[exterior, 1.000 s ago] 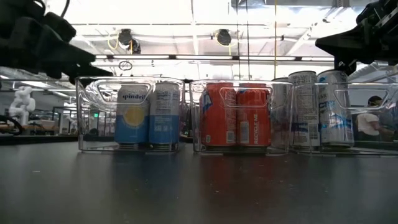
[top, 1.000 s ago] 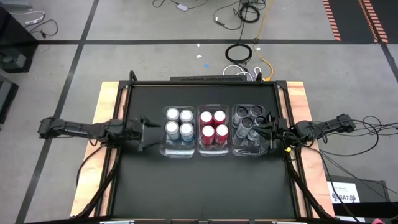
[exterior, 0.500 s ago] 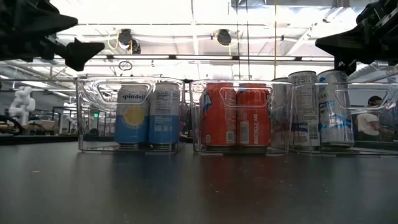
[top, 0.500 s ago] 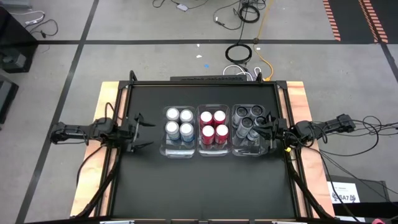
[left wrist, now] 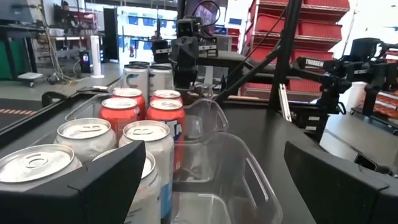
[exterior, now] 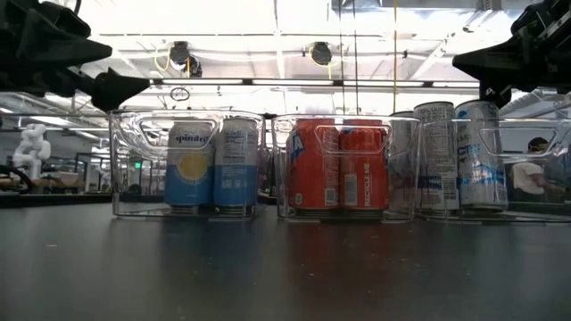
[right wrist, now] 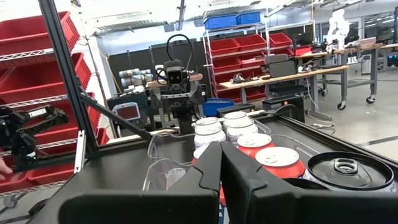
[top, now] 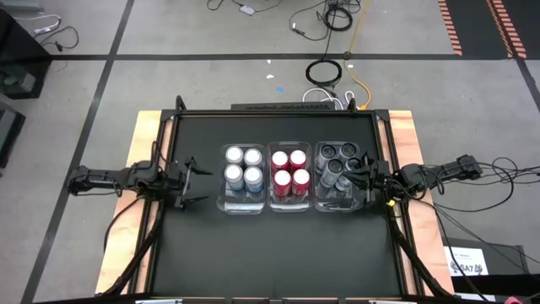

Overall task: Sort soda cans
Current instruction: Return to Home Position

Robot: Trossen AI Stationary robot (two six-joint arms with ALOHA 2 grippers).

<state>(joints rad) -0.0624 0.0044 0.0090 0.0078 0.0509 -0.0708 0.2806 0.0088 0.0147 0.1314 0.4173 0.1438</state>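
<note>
Twelve soda cans stand upright in three clear bins in a row. Four light blue cans fill the far half of the left bin, four red cans the middle bin, and the dark cans the right bin. My left gripper is open, level with the table, just left of the blue cans' bin, and holds nothing. My right gripper is shut at the right side of the dark cans' bin, above its rim. In the right wrist view its fingers meet beside a dark can top.
The near half of the left bin holds no cans. Bare black tabletop lies between the bins and the table's near edge. Wooden side boards border the table. Shelves and another robot arm stand in the room beyond.
My left gripper has drawn back from the blue cans' bin toward the table's left edge, then eased slightly back toward the bin. The right arm and all cans have stayed put.
</note>
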